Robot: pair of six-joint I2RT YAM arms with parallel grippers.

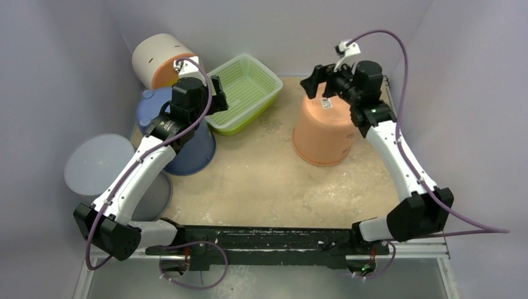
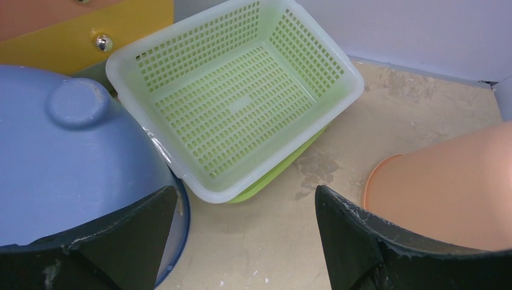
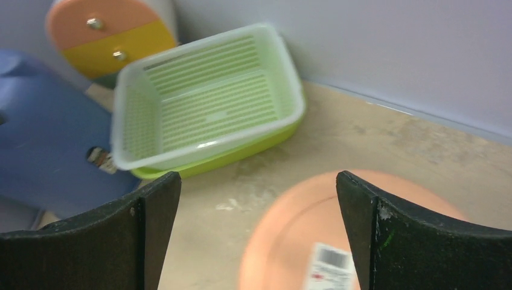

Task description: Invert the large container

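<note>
Orange container (image 1: 324,128) sits on the right half of the table (image 1: 261,180), rim down and base up, with a white barcode label (image 1: 328,103) showing on the base. Right gripper (image 1: 313,84) hangs over the far edge of that base, jaws wide apart, nothing between them; in the right wrist view I see the orange base and label below the open fingers (image 3: 151,229), and I can't tell whether they touch it. Left gripper (image 1: 208,87) is up at far left, also wide open and empty, over the gap between the blue bucket (image 1: 187,149) and the green basket (image 1: 244,84). Blue bucket is base up too, just beside the basket. The basket is tilted, with a darker green one nested under it. A round drawer unit (image 1: 163,59) is in the far-left corner, and a grey bin (image 1: 99,163) is at the table's left edge
</note>
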